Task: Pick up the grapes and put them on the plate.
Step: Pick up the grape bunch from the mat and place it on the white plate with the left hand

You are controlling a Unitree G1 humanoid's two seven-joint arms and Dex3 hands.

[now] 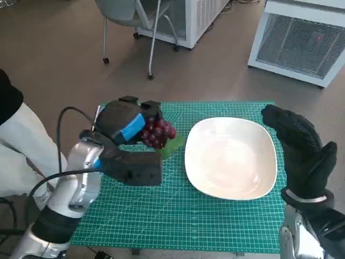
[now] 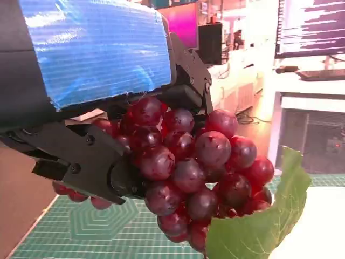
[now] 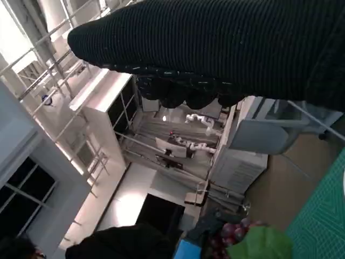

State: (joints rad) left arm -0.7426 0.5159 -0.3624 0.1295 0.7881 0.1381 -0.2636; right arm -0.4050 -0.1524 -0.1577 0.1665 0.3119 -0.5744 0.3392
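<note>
— So, what do we find in the square white plate [image 1: 232,157]?
— Nothing; it sits right of centre on our green gridded cutting mat [image 1: 178,221].
— And the dark red grape bunch [image 1: 157,133]?
— Gripped in our left hand [image 1: 125,125], left of the plate. Our right hand [image 1: 302,148] hangs open, fingers loose. Brown floor [image 1: 54,48] lies beyond.

Take the plate [image 1: 230,157] as your landmark: it sits on the mat [image 1: 178,216], toward the mat's right half. You'll find the grapes [image 1: 157,133] just left of the plate, in the grip of the left hand [image 1: 127,125], with their leaf [image 1: 171,147] on the side nearest the plate's rim. The right hand [image 1: 302,148] stands at the plate's right edge. Behind the plate, past the mat, a chair [image 1: 139,21] stands on the floor [image 1: 54,59].
</note>
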